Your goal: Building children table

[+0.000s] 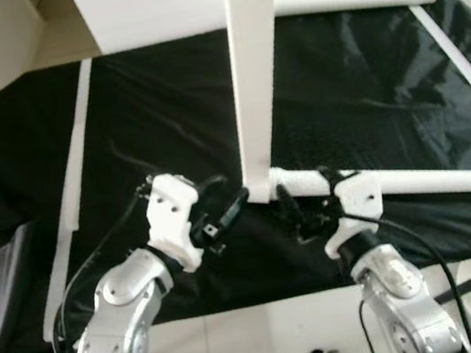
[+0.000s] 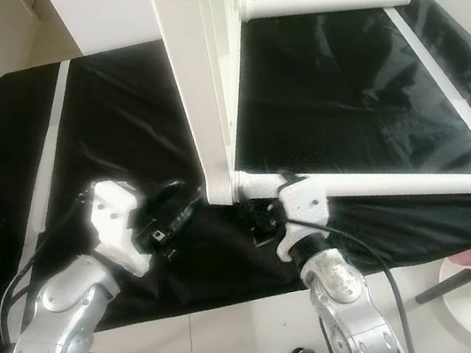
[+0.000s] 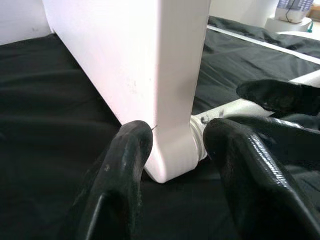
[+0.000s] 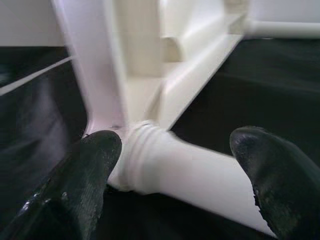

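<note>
Left wrist view: left gripper [image 3: 172, 150] fingers apart around tabletop [image 3: 135, 65] corner; right gripper [image 4: 175, 165] fingers straddle leg [image 4: 185, 175].

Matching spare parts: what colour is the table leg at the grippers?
White, clearest in the right wrist view: table leg.

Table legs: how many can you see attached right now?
2. The near leg lies along the black sheet by both grippers; the far leg sticks out at the back. Others may be hidden behind the tabletop.
</note>
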{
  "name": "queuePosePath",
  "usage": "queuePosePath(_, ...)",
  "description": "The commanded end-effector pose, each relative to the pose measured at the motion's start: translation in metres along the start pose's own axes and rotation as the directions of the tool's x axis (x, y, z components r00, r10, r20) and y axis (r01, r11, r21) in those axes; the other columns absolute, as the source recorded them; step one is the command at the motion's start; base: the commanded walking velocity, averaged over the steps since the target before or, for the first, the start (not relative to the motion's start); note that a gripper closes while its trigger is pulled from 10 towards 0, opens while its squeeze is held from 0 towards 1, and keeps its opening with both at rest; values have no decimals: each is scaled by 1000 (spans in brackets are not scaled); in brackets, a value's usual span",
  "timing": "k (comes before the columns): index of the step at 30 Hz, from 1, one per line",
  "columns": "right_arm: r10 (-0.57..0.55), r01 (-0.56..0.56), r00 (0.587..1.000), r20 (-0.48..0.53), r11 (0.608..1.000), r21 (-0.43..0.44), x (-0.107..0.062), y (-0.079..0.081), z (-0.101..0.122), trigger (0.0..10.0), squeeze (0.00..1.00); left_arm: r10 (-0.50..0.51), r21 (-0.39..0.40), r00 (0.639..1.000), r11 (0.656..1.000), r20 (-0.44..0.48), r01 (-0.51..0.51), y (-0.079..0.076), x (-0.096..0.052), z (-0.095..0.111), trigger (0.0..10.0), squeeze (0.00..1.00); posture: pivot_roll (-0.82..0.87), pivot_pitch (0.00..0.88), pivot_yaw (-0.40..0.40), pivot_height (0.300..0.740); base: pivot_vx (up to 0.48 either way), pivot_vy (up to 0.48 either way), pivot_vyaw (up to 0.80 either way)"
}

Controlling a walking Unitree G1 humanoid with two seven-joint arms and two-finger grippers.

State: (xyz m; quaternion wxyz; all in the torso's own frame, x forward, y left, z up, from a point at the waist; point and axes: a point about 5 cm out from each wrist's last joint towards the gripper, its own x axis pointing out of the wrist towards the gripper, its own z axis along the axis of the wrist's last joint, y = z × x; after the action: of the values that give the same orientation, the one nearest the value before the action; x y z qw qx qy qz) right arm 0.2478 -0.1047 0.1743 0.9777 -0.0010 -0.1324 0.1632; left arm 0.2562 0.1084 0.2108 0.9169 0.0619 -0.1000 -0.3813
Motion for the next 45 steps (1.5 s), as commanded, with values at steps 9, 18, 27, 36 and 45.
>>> queuePosePath(9, 74, -74, 997, 10, 996, 52, 33, 43, -13, 10000, 0, 76, 110, 997, 991, 6, -76, 24, -16, 17, 10000, 0, 8, 183, 59, 740, 0, 0, 0)
queuePosePath(18, -199, 201, 978, 70, 979, -20, 61, 47, -15, 10000, 0, 91, 114, 996, 989, -5, -90, 18, -25, 20, 10000, 0, 74, 196, 41, 740, 0, 0, 0)
queuePosePath(27, -391, 390, 908, 150, 920, 40, 101, 65, 5, 10000, 0, 81, 82, 996, 994, -41, -78, 9, -31, 18, 10000, 0, 92, 237, 42, 740, 0, 0, 0)
queuePosePath(36, -391, 371, 894, 219, 920, 127, 124, 79, 28, 0, 0, 63, 69, 996, 996, -61, -59, 5, -33, 18, 10000, 0, 103, 240, 49, 740, 0, 0, 0)
queuePosePath(45, -180, 137, 940, 291, 977, 160, 112, 118, 34, 0, 0, 80, 87, 990, 994, -114, -70, 10, -45, 11, 10000, 0, 114, 245, 42, 740, 0, 0, 0)
